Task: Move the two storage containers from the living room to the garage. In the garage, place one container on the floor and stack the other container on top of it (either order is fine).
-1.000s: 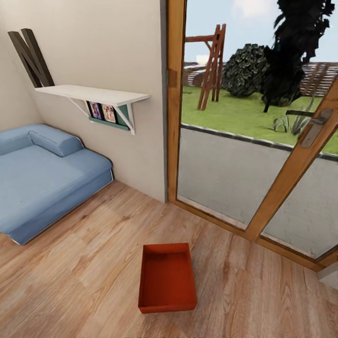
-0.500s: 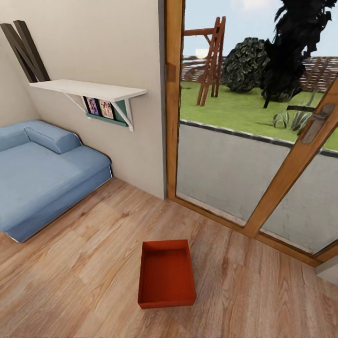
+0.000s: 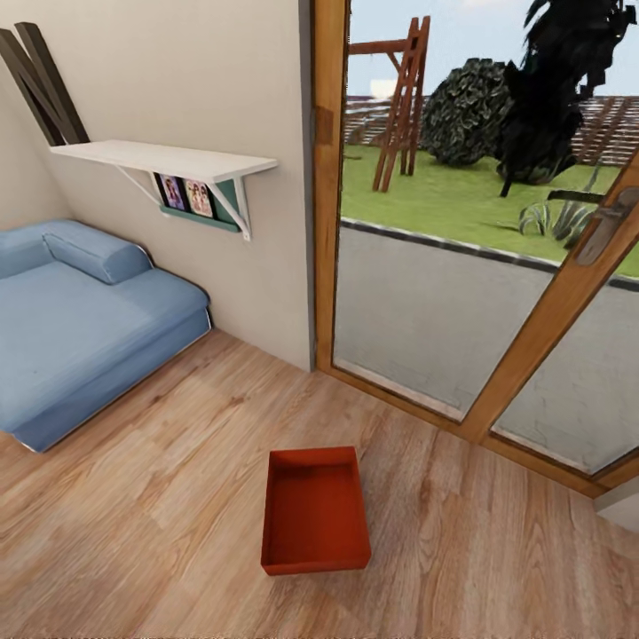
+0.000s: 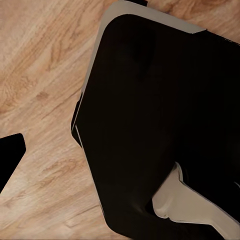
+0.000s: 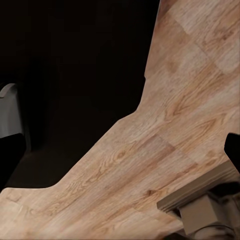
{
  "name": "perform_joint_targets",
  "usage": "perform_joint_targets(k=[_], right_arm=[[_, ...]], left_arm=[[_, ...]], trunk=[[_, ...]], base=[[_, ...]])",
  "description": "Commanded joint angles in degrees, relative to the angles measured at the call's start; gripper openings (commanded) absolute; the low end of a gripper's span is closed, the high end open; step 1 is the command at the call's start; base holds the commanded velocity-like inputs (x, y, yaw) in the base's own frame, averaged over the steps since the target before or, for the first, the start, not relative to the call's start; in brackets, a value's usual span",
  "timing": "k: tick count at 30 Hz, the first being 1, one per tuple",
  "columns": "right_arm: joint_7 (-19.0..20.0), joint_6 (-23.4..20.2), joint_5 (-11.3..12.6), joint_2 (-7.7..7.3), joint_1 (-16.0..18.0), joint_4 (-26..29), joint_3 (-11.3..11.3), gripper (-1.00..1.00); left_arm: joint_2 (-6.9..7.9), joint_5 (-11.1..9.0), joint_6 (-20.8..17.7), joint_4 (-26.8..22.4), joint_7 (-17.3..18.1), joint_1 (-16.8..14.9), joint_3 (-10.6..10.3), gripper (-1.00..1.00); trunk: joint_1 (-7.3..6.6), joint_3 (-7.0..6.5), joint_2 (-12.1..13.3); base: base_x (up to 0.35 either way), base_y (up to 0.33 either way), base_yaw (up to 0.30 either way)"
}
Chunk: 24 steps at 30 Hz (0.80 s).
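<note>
One red-orange storage container (image 3: 315, 510) sits open side up and empty on the light wood plank floor (image 3: 160, 524) of the living room, in front of the glass doors (image 3: 417, 302). The garage is out of view. In the left wrist view one dark fingertip (image 4: 10, 160) shows at the picture's edge over the planks, beside the robot's black base (image 4: 160, 115). My right gripper (image 5: 120, 150) hangs over the planks with a dark fingertip at each edge of its picture, wide apart and holding nothing.
A blue sofa (image 3: 80, 319) stands at the left against the wall, under a white shelf (image 3: 169, 160). Wood-framed glass doors with a handle (image 3: 603, 231) run along the right. A pale moulded ledge (image 5: 200, 200) lies close to the right gripper.
The whole head view has shifted slightly, so the camera has moved. The container lies in the same spot on the floor.
</note>
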<state>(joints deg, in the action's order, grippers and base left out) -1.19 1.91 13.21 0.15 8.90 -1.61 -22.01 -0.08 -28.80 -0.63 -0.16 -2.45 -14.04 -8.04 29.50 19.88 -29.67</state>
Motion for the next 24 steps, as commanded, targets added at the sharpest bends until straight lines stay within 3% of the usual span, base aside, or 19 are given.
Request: perform_joint_targets(k=[1, 24], right_arm=[[-0.04, 0.2, 0.53, 0.03, 0.06, -0.15, -0.49, 1.0], [-0.04, 0.2, 0.57, 0.03, 0.07, -0.15, -0.49, 1.0]], left_arm=[[-0.01, -0.47, -0.07, -0.02, -0.19, -0.03, -0.49, 1.0], [-0.01, -0.47, -0.07, -0.02, -0.19, -0.03, -0.49, 1.0]], trunk=[[0.01, 0.17, -0.07], [0.01, 2.29, -0.07]], base=[[0.0, 0.0, 0.0], [0.0, 0.0, 0.0]])
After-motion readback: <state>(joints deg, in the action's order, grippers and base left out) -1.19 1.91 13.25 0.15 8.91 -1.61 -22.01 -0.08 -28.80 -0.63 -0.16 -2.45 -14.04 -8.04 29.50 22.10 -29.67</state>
